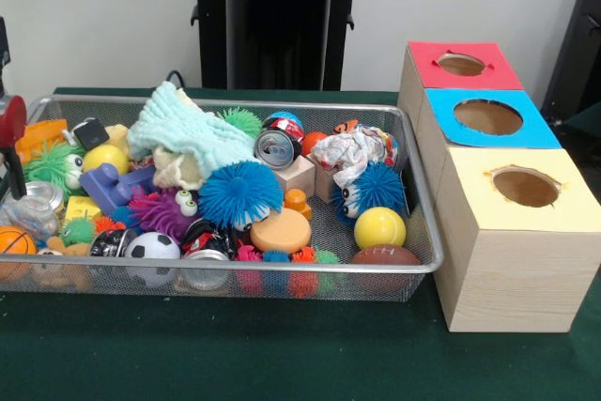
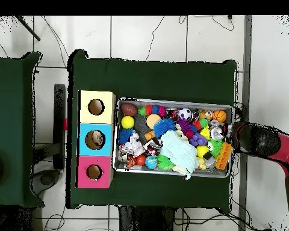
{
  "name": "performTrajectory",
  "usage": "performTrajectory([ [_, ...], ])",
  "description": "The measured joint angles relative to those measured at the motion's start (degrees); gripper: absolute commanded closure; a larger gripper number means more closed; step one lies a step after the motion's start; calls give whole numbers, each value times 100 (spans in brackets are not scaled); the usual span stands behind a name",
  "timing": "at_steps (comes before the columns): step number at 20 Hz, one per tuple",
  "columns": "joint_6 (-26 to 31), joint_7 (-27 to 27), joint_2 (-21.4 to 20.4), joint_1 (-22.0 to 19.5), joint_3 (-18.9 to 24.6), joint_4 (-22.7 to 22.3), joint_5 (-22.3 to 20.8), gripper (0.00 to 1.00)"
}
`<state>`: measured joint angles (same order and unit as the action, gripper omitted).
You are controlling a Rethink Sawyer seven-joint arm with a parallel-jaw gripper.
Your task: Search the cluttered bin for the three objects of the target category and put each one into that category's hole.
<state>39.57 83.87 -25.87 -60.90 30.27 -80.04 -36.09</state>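
Nearest camera, front view: dark green cloth tabletop (image 1: pixel 282 354), then silver wire-mesh rectangular tray w/ rounded metal rim (image 1: pixel 235 285), sitting left of centre on the cloth.

Tray contents along near edge, L to R: small orange basketball (image 1: pixel 13 241), black-and-white soccer ball (image 1: pixel 152 247), flat orange puck-shaped disc (image 1: pixel 280 230), yellow ball (image 1: pixel 379 227), brown mini football (image 1: pixel 386 255) in near-right corner. Mid-tray: spiky blue pom ball (image 1: pixel 239 192), purple fuzzy toy w/ googly eyes (image 1: pixel 161 211), silver drink can (image 1: pixel 276 148) lying on its side. Pale aqua knitted cloth (image 1: pixel 192 133) heaped on top toward far side; crumpled white paper wad (image 1: pixel 352 152) at far right.

Beside tray on right, just apart from it: row of three wooden boxes w/ round top holes – yellow-topped box (image 1: pixel 512 232) nearest, blue-topped box (image 1: pixel 488 119) mid, red-topped box (image 1: pixel 462 65) farthest.

Red and black robot arm (image 2: pixel 270 141) enters overhead view from right; its end sits at tray's short edge opposite the boxes. End effector state: cannot tell, fingers not resolvable in either view.
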Motion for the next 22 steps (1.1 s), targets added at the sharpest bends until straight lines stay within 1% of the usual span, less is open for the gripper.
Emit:
performTrajectory([
  [22, -39, 0, -19, 65, -66, -2, -20, 0],
])
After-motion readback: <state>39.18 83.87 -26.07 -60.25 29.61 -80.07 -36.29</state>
